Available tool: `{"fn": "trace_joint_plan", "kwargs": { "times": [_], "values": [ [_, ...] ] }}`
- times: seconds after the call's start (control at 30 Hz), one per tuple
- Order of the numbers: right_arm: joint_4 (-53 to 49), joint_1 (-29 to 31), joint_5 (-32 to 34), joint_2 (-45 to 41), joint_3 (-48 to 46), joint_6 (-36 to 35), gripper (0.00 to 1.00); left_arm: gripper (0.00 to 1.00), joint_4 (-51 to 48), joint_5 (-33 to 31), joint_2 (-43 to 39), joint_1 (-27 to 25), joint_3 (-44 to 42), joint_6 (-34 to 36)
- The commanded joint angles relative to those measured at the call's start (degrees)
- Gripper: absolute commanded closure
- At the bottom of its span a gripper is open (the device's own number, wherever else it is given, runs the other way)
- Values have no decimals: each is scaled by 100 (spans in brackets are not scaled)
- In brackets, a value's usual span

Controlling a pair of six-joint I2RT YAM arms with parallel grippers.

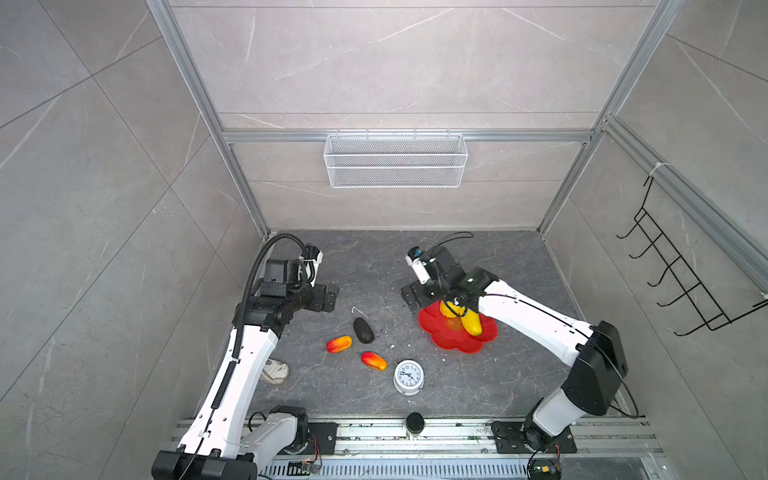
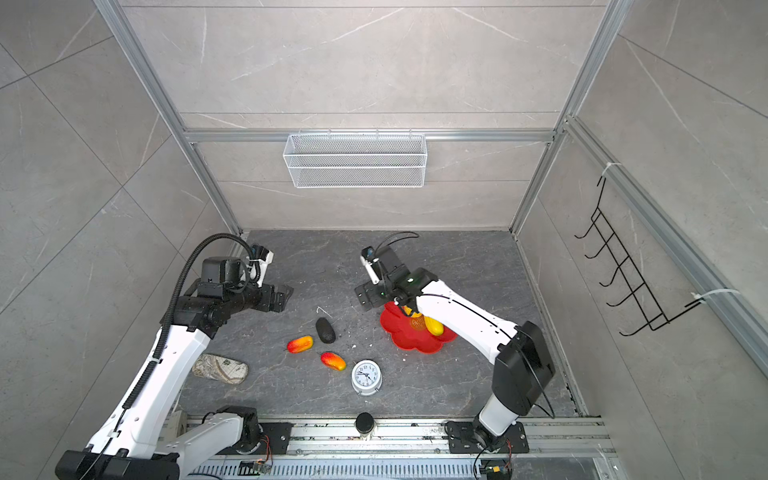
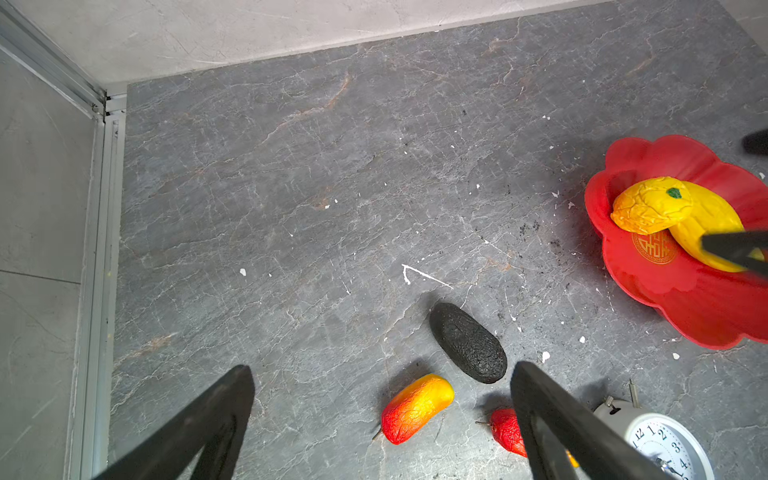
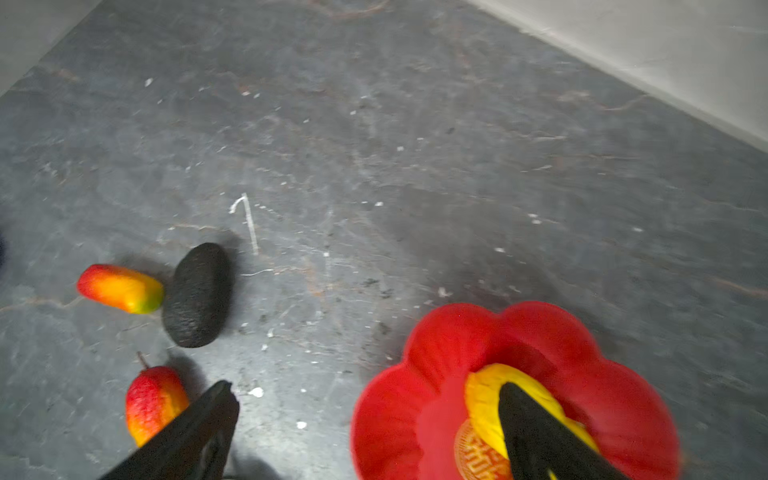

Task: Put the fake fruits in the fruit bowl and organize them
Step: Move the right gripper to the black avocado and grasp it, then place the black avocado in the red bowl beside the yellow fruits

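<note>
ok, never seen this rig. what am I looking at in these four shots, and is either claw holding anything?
These are two white robot arms, each ending in a two-finger gripper. Two pictures come from one overhead stereo camera and are nearly identical. The other two come from a camera on each arm's wrist.

On the dark table sits a red flower-shaped bowl. It already holds a long yellow fruit and a ribbed yellow one. A dark oval and two red-orange fruits lie outside it, near a white alarm clock.

The left gripper and the right gripper, which is over the bowl's edge, are both open and hold nothing.
</note>
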Motion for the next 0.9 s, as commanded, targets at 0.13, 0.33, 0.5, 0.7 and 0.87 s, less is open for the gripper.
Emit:
{"fn": "trace_joint_plan", "kwargs": {
  "times": [0.13,0.33,0.5,0.7,0.87],
  "values": [
    [422,850,-669,1318,565,611,0,0,83,168,-26,24,24,44],
    [586,1130,-713,2189,1023,919,2,0,48,209,0,21,74,-31],
    [426,1127,-519,2739,1463,922,11,0,30,209,0,27,101,-66],
    [411,1128,-449,3125,1652,829,25,0,12,209,5,21,124,-88],
    [405,1130,-471,3148,1701,821,48,0,-8,141,31,31,134,-88]
  ]
}}
